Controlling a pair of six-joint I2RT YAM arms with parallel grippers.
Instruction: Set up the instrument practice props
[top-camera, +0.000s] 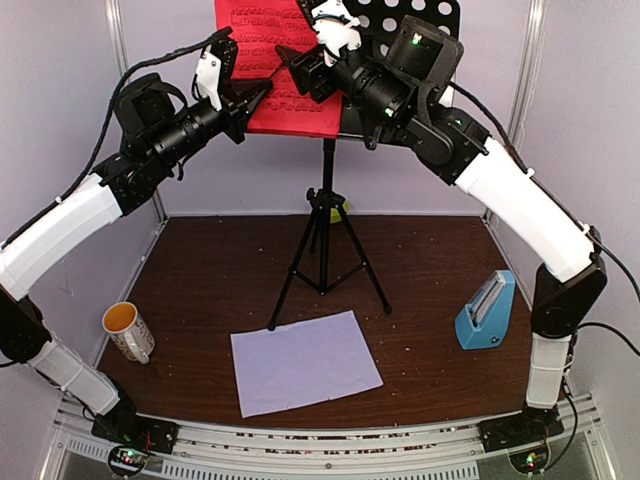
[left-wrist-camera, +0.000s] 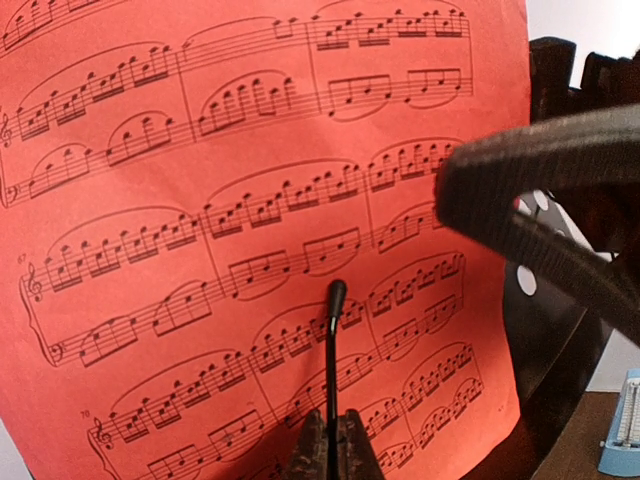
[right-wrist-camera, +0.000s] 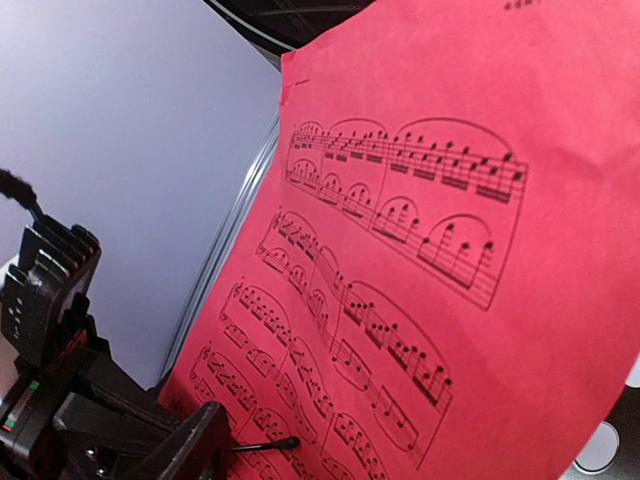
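Note:
The red music sheet (top-camera: 268, 62) leans on the black perforated music stand (top-camera: 420, 14), which stands on its tripod at the back middle. It fills the left wrist view (left-wrist-camera: 230, 200) and the right wrist view (right-wrist-camera: 470, 250). My left gripper (top-camera: 258, 98) is shut on the stand's thin black page-holder wire (left-wrist-camera: 332, 350), which lies across the sheet's lower part. My right gripper (top-camera: 292, 62) hovers at the sheet's right part; its jaws are open. The white sheet (top-camera: 305, 362) lies flat on the table. The blue metronome (top-camera: 487, 312) stands at the right.
A white patterned mug (top-camera: 128, 331) stands at the table's left edge. The tripod legs (top-camera: 325, 262) spread over the table's middle, just behind the white sheet. Grey walls close in the back and sides.

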